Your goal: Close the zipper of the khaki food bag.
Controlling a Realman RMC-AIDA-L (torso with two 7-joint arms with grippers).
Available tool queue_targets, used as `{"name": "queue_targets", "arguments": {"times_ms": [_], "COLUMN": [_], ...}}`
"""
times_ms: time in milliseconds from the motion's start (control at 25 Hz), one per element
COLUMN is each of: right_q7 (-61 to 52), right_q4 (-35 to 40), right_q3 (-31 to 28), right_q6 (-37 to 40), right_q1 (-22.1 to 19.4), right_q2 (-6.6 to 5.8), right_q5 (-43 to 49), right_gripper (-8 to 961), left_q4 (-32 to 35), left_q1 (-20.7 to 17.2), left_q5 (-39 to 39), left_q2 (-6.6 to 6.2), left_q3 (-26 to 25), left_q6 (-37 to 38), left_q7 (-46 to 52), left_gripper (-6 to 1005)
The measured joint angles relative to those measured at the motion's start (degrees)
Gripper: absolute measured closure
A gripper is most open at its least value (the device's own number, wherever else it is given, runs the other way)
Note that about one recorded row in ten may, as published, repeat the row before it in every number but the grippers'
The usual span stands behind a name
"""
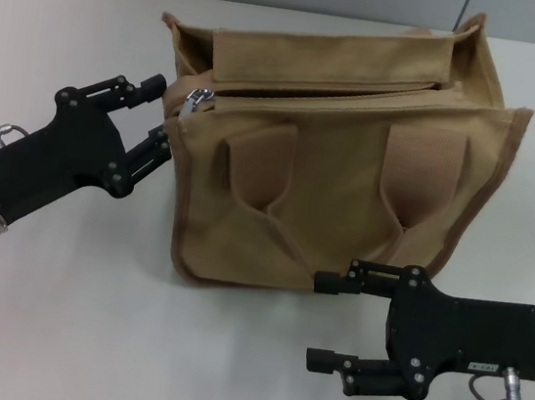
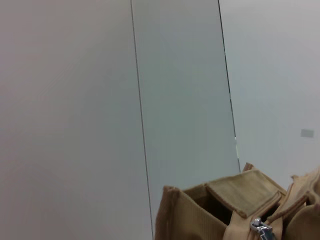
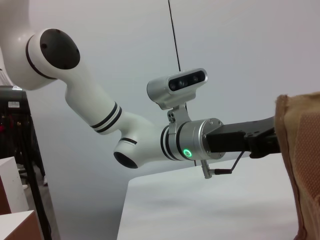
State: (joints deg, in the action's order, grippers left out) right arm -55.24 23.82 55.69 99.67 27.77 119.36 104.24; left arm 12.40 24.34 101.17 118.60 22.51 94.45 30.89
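The khaki food bag point(image 1: 339, 180) stands on the white table, its two handles hanging down the front. The zipper point(image 1: 341, 93) along its top gapes open, and the silver pull tab point(image 1: 199, 99) sits at the bag's left end. My left gripper point(image 1: 161, 113) is open at that left end, with its fingers on either side of the bag's corner, just left of the tab. The left wrist view shows the bag's top point(image 2: 200, 217) and the tab point(image 2: 261, 230). My right gripper point(image 1: 323, 321) is open and empty, low in front of the bag's right half.
The white table point(image 1: 53, 330) spreads around the bag, with a grey wall behind it. The right wrist view shows my left arm point(image 3: 195, 142) reaching to the bag's edge point(image 3: 305, 165).
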Motion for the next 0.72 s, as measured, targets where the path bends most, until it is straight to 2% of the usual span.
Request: {"name": "queue_targets", "arguments": {"times_ms": [280, 480, 720], "right_q7": [0.0, 0.0, -0.5], "right_q4": [-0.1, -0.1, -0.1], "right_q3": [-0.3, -0.4, -0.5], "right_q6": [1.0, 1.5, 8.1], "right_q1": [-0.1, -0.2, -0.4], "right_q2": [0.07, 0.08, -0.07], "right_q5": [0.0, 0.0, -5.2], "right_gripper": [196, 196, 196], "left_q4": [0.1, -0.3, -0.5], "left_q1": [-0.1, -0.1, -0.1], "left_q5": [0.0, -0.4, -0.5], "left_q2": [-0.03, -0.01, 0.03], "left_q3": [-0.1, -0.4, -1.0], "left_q6": [0.3, 1.2, 4.1], "left_q7": [0.0, 0.0, 0.4], "left_gripper": [635, 873, 937]}}
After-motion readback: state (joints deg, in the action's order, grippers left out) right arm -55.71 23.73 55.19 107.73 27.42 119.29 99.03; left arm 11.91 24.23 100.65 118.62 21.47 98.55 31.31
